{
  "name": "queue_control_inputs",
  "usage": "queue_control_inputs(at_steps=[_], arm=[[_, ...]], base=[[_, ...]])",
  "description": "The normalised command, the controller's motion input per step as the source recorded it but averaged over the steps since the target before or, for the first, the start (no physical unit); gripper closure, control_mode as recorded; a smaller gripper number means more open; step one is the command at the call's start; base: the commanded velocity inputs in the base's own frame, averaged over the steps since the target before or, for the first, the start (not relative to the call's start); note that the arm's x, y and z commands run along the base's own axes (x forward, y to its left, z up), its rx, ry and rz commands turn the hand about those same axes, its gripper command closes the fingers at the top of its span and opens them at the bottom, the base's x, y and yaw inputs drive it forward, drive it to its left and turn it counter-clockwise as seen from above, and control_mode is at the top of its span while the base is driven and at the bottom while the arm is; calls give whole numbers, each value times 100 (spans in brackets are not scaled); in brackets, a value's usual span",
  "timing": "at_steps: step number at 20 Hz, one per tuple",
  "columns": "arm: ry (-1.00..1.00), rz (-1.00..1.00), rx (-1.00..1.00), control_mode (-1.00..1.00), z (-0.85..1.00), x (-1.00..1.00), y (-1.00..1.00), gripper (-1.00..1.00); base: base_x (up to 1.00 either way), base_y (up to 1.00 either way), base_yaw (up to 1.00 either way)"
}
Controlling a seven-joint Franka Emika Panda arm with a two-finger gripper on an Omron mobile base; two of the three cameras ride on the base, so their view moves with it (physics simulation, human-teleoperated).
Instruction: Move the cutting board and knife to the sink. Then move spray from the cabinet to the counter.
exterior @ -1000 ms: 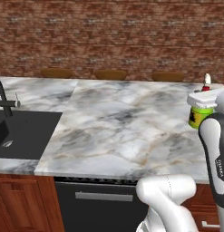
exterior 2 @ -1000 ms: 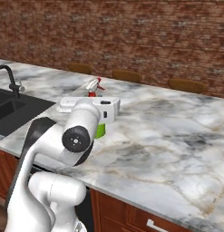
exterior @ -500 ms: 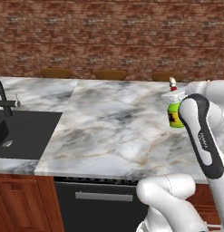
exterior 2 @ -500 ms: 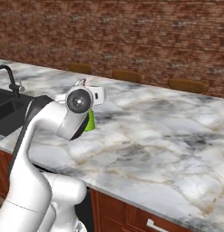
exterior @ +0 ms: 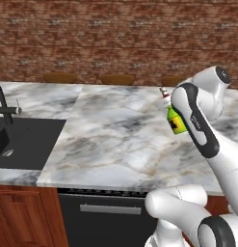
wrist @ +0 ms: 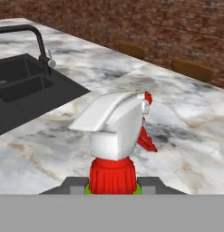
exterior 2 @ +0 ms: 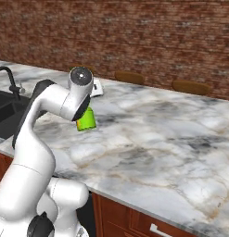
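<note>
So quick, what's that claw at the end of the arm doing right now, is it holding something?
Gripper: closed on the green spray bottle, held above the marble counter.

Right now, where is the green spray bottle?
The spray bottle is held in the tool, above the marble counter, well to the right of the black sink in the left base view.

The spray [exterior: 175, 119], a green bottle with yellow label, red collar and whitish trigger nozzle, hangs tilted above the marble surface [exterior: 120, 130]. The black sink [exterior: 24, 142] lies well apart at nine o'clock.
</note>
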Motion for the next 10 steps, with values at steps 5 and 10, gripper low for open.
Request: queue_control_inputs(at_steps=[5, 10], arm=[[7, 13, 9, -100, -50, 1, -22, 100], [4, 11, 27, -100, -31, 26, -21, 100]], base=[[0, 0, 0], [0, 0, 0]])
